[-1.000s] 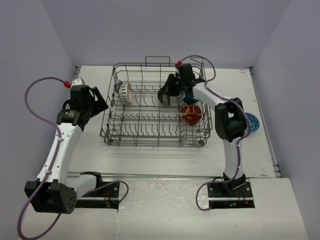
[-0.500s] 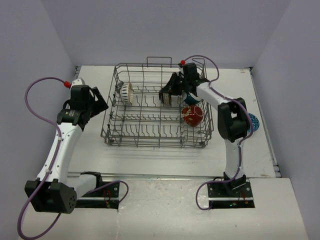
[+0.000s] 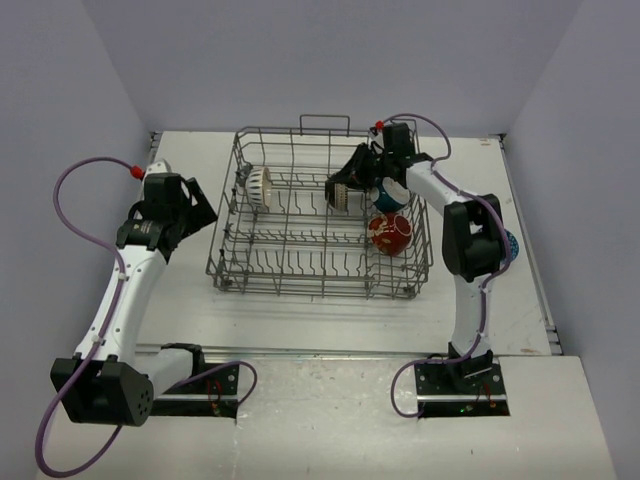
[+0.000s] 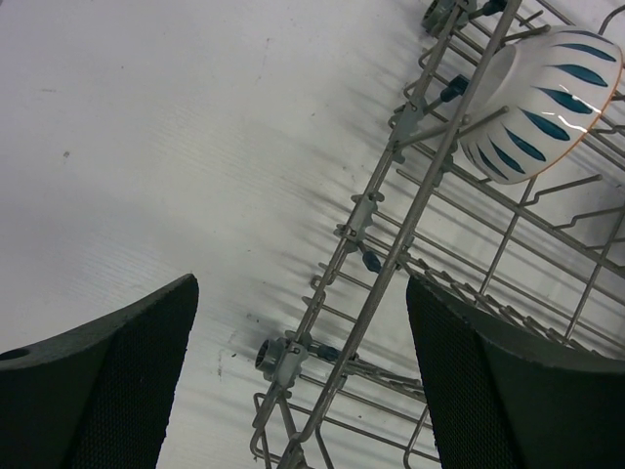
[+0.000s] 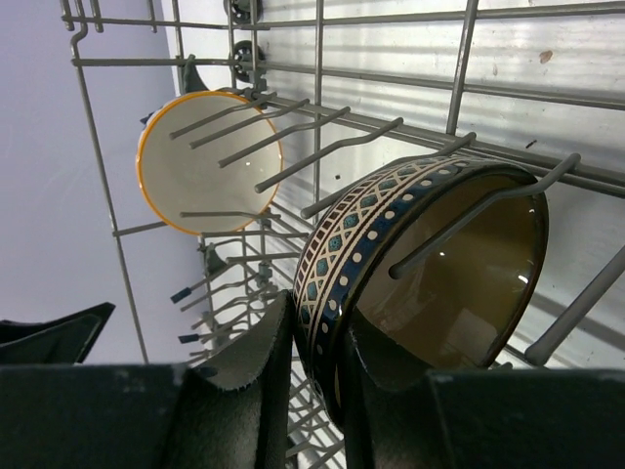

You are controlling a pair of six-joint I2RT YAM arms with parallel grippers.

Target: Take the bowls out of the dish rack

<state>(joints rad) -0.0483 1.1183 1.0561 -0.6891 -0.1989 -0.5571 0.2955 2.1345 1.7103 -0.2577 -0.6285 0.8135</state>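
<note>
The grey wire dish rack [image 3: 300,270] stands mid-table. My right gripper [image 3: 347,188] is inside it, shut on the rim of the dark brown bowl [image 5: 420,264], one finger inside and one outside, with the bowl still among the tines. The white striped bowl [image 3: 259,185] stands on edge at the rack's back left; it also shows in the left wrist view [image 4: 542,98] and the right wrist view [image 5: 210,161]. The red patterned bowl [image 3: 388,232] and the teal-white bowl [image 3: 388,193] sit at the rack's right. My left gripper [image 3: 197,207] is open and empty beside the rack's left wall [image 4: 391,244].
A blue patterned bowl [image 3: 510,245] lies on the table right of the rack, partly hidden behind my right arm. Upright tines [image 5: 322,127] cross in front of the held bowl. Walls close the table at the back and sides.
My right gripper has moved a little to the right with the dark brown bowl. The whole rack has shifted slightly right with it. The left arm has barely moved.
</note>
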